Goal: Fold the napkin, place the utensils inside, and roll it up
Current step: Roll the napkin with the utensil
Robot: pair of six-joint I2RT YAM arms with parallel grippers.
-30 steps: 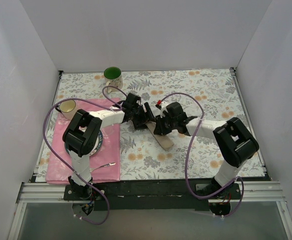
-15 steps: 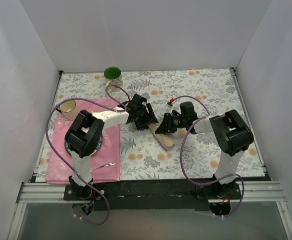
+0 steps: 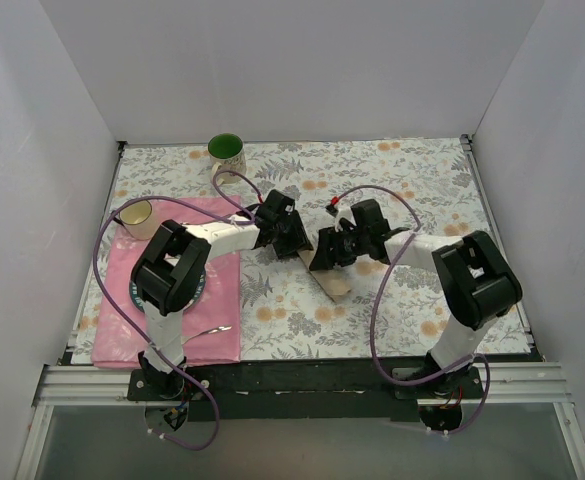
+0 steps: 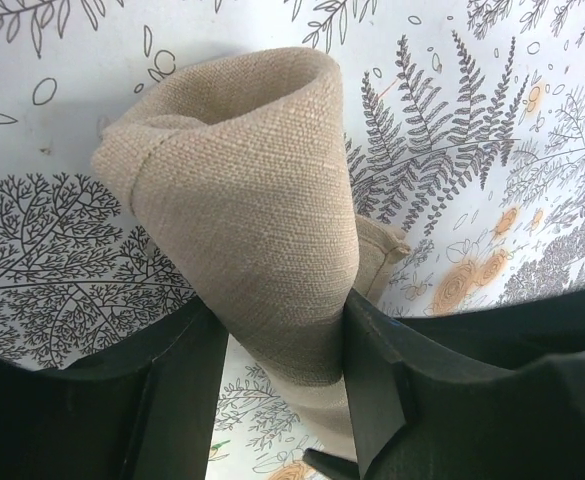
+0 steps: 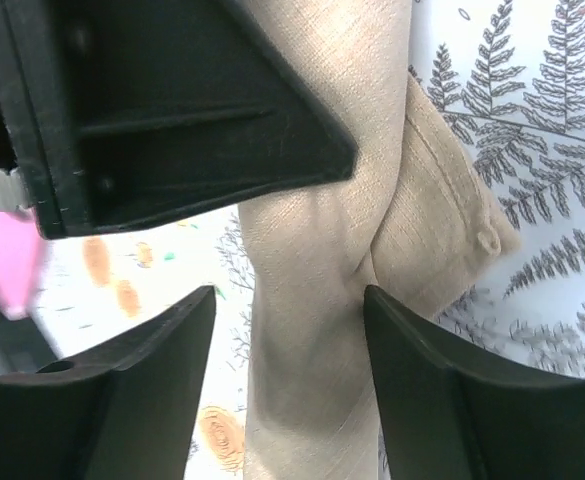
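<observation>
The tan napkin point(image 3: 330, 283) lies as a rolled tube, slanted on the floral tablecloth mid-table. In the left wrist view the roll point(image 4: 242, 180) fills the space between my left gripper's point(image 4: 284, 320) fingers, which press on both its sides, so it is shut on the napkin. My right gripper point(image 5: 290, 300) straddles the same roll point(image 5: 312, 400) with its jaws open and a gap on the left side. From above, the left gripper point(image 3: 297, 243) and right gripper point(image 3: 324, 255) meet at the roll's upper end. One slim silver utensil point(image 3: 208, 329) lies on the pink placemat.
The pink placemat point(image 3: 222, 310) covers the left side, with a dark-rimmed plate point(image 3: 198, 285) under my left arm. A yellowish cup point(image 3: 137, 214) stands at its far corner and a green mug point(image 3: 226, 152) at the back. The left gripper's black body point(image 5: 172, 110) fills the right wrist view's top.
My left gripper has closed onto the napkin roll. My right gripper has let go and opened, and its wrist has shifted slightly.
</observation>
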